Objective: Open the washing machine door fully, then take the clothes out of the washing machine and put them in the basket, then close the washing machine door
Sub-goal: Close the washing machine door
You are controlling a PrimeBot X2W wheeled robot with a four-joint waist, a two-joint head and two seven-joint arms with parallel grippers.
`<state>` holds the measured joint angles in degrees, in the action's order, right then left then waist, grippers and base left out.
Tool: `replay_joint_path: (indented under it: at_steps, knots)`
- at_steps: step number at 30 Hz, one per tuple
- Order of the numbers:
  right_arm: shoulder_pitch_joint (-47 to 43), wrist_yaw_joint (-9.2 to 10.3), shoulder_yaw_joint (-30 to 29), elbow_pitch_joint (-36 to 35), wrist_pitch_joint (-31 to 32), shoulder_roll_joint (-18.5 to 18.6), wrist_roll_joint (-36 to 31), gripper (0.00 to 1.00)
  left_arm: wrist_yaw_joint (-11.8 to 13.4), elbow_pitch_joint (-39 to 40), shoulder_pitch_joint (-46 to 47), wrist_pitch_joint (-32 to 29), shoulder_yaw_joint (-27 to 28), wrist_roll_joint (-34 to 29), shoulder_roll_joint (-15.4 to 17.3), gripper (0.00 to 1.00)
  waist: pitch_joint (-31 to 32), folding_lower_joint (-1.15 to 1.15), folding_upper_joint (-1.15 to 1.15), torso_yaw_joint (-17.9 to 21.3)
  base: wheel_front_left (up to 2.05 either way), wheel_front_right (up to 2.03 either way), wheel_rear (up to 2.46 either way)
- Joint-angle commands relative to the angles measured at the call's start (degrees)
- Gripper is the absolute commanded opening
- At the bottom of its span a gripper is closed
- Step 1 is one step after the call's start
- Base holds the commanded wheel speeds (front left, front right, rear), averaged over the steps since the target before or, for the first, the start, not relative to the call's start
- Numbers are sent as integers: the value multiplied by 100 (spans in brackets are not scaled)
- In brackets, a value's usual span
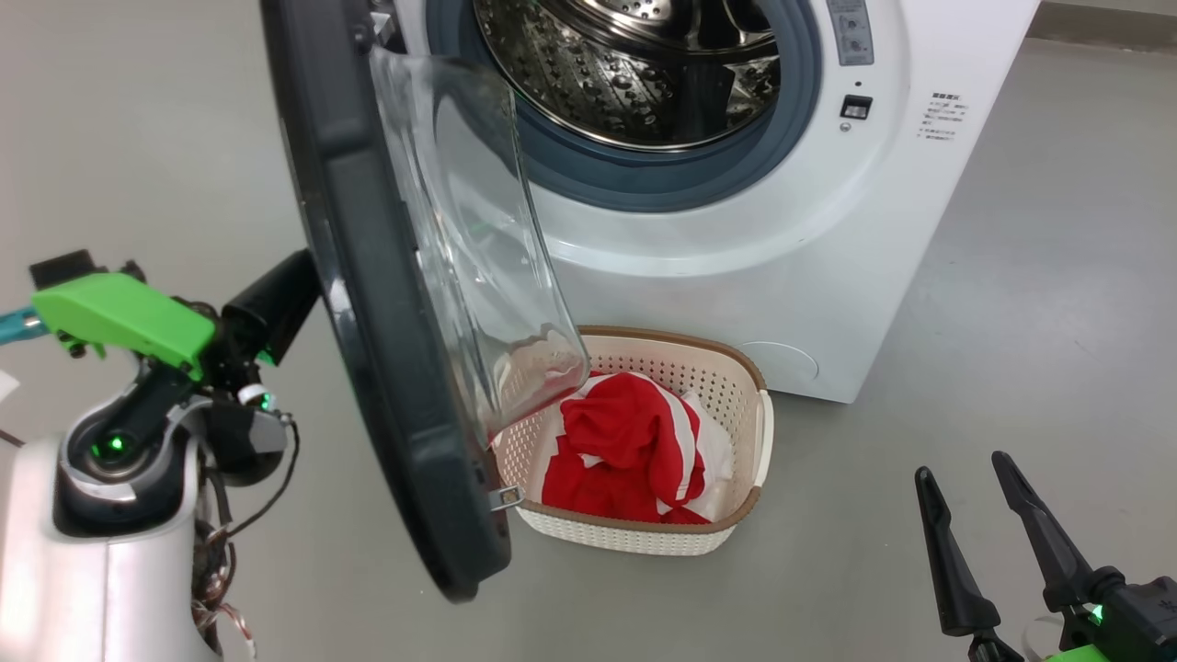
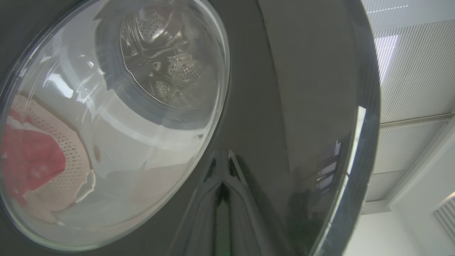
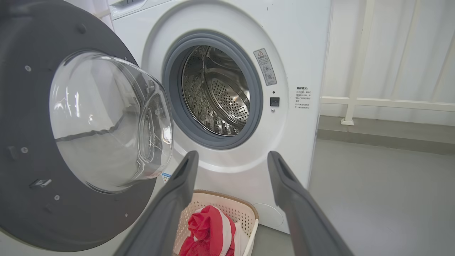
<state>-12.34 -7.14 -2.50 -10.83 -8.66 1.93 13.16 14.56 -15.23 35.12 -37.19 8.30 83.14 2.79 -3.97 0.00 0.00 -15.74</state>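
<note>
The washing machine (image 1: 809, 239) (image 3: 302, 46) stands with its steel drum (image 1: 634, 64) (image 3: 217, 96) showing no clothes inside. The washing machine door (image 1: 368, 276) (image 3: 21, 89) hangs part open, edge-on in the head view. My left gripper (image 2: 222, 199) is shut, its tips against the door's glossy black outer rim (image 2: 302, 106). The red and white clothes (image 1: 634, 441) (image 3: 209, 227) lie in the cream basket (image 1: 634, 538) (image 3: 249, 217) on the floor below the opening. My right gripper (image 1: 964, 471) (image 3: 233, 156) is open and holds nothing, low at the right, away from the basket.
The door's glass bowl (image 1: 478, 230) overhangs the basket's left end. Grey floor (image 1: 1057, 322) lies open to the right of the machine. A white railing (image 3: 355, 99) and pale curtain stand behind at the right. My left arm's green wrist (image 1: 119, 313) sits left of the door.
</note>
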Motion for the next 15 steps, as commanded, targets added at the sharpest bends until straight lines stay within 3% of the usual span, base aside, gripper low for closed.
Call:
replay_joint_path:
  at_steps: [1, 15]
  knots:
    - [250, -35, 167, -107, -65, 95, 52, 100, -97, 143, 106, -12, 17, 71, 74, 0, -11, 0, 0, 30, 0, 0, 0]
    - [302, -35, 172, -95, -45, 95, 40, 100, -303, -129, 246, 247, -368, 277, 18, 0, -57, 0, 0, 320, 0, 0, 0]
